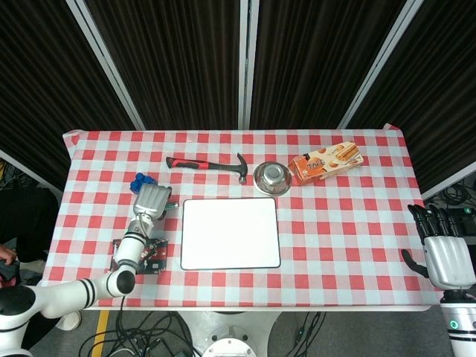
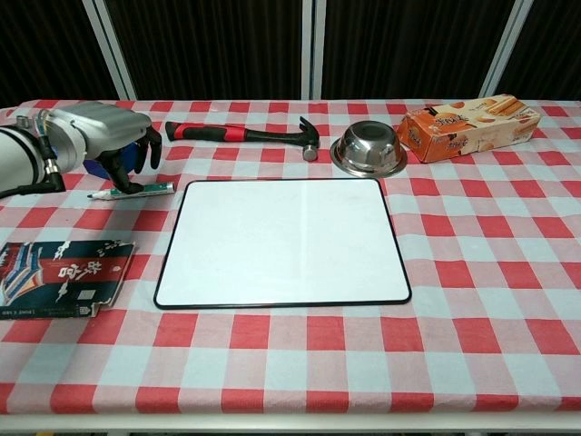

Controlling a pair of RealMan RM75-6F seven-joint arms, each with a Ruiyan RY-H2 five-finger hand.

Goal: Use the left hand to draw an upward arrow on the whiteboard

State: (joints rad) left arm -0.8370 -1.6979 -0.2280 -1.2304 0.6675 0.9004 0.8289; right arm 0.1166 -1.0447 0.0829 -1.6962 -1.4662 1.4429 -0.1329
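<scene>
Nearest the robot, the blank whiteboard (image 2: 282,242) lies flat on the tabletop (image 2: 472,263). Just left of it, the left robot hand (image 2: 116,136) curls over the marker (image 2: 145,190), seemingly touching it, though no grip shows. Off right, the right robot hand (image 1: 445,253) hangs, fingers apart.

The table (image 2: 508,300) wears a red-and-white checked cloth, and on it lies a white whiteboard (image 2: 283,241) with a thin black edge, beside a marker (image 2: 145,190) with a white barrel, green print and a black tip. The hammer (image 2: 245,134) has a black-and-red handle and a grey steel head, the bowl (image 2: 369,149) is shiny silver, the box (image 2: 472,126) is orange with pale biscuits pictured, and the packet (image 2: 64,277) is dark teal with white and red markings. The left hand (image 2: 109,136) is silver-grey with black fingers, a blue block (image 1: 140,181) shows behind it, and the right hand (image 1: 445,256) is likewise silver with black fingers.
</scene>
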